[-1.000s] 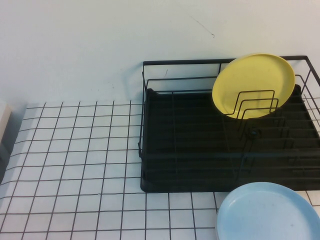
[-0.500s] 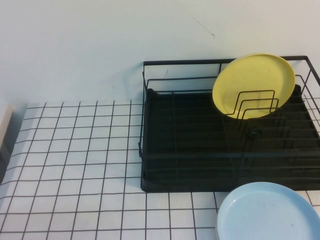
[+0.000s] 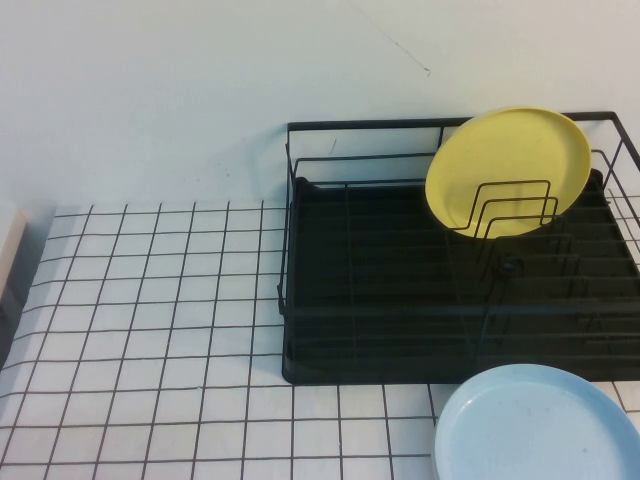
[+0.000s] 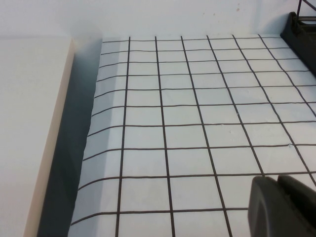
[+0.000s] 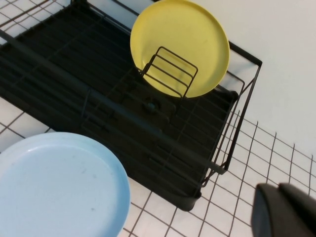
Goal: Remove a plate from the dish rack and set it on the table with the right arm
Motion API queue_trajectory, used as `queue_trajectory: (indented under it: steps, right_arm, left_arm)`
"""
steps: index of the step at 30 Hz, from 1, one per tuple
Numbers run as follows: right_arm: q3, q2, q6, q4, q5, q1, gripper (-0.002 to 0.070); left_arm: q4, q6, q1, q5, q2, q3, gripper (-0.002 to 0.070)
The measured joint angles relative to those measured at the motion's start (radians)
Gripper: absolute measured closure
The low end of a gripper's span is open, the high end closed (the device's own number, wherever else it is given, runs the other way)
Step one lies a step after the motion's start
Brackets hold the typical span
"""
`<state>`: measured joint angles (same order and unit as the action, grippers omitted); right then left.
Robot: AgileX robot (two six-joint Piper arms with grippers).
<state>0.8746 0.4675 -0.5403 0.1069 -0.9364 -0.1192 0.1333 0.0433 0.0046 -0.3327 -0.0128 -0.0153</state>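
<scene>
Lying flat, plate (image 3: 535, 424) on table (image 3: 150, 330) touching dish rack (image 3: 380, 300) front edge; left gripper (image 4: 281, 205), right gripper (image 5: 284, 210) apart, grip unclear.

The setting is a staged kitchen-style test bench, not a working kitchen. Indicators: a table (image 3: 150, 330) covered with a white sheet printed in a black tile grid, its edge curling in the left wrist view; a plain white wall (image 3: 150, 100); a black wire dish rack (image 3: 400, 300) holding one yellow plate (image 3: 508, 170).
</scene>
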Motion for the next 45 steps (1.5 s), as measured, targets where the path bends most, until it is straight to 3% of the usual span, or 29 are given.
queue_trajectory:
  steps: [5,8,13,24,33,40,45]
  right_arm:
    - [-0.026,-0.017,0.0,0.0,0.008,0.002,0.0675]
    - [-0.089,-0.066,0.0,0.0,0.108,0.032,0.0676]
    - [-0.327,-0.202,0.0,0.022,0.324,0.094,0.0676]
    - [-0.871,-0.475,0.001,0.149,0.591,0.111,0.0676]
    - [-0.897,-0.48,0.013,0.159,0.575,0.111,0.0677]
    - [-0.897,-0.48,0.247,0.008,0.579,0.111,0.0677]
    - [-0.897,-0.48,0.309,-0.02,0.579,0.111,0.0677]
  left_arm:
    - [0.0,0.0,0.0,0.0,0.0,0.0,0.0678]
    - [0.0,0.0,0.0,0.0,0.0,0.0,0.0678]
    - [0.0,0.0,0.0,0.0,0.0,0.0,0.0678]
    - [0.0,0.0,0.0,0.0,0.0,0.0,0.0678]
    - [0.0,0.0,0.0,0.0,0.0,0.0,0.0678]
    - [0.0,-0.005,0.0,0.0,0.0,0.0,0.0678]
    - [0.0,-0.005,0.0,0.0,0.0,0.0,0.0678]
